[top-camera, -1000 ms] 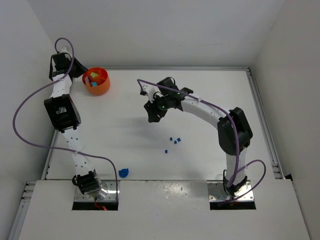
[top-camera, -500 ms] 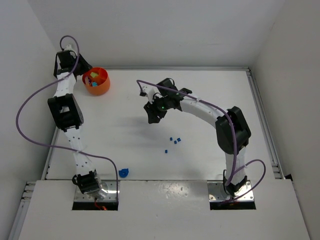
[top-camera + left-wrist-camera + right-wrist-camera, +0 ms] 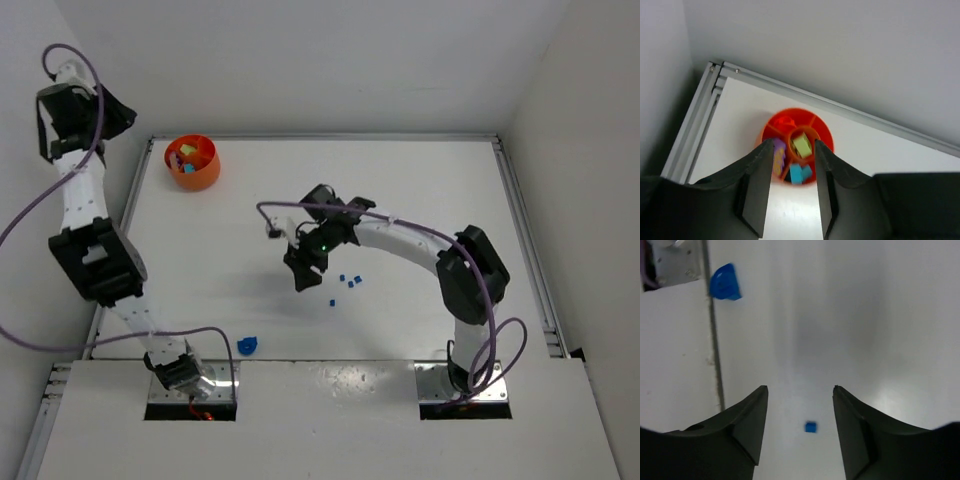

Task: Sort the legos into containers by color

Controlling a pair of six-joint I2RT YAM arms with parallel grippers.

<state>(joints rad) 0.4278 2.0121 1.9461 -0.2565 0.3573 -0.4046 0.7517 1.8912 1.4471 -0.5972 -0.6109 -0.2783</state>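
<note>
— While the left gripper (image 3: pixel 793 144) and right gripper (image 3: pixel 800 395) both hang parted and empty, what lies where?
— Tiny blue lego bits (image 3: pixel 351 283) mid-table beside the right one; a rounded blue piece (image 3: pixel 247 346) at the near edge. Purple, lime, teal and orange pieces sit in the orange bowl (image 3: pixel 205 177), far left.

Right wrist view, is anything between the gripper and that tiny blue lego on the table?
Nothing visible. The blue lego lies uncovered on the table, seen between the right gripper's open fingers.
</note>
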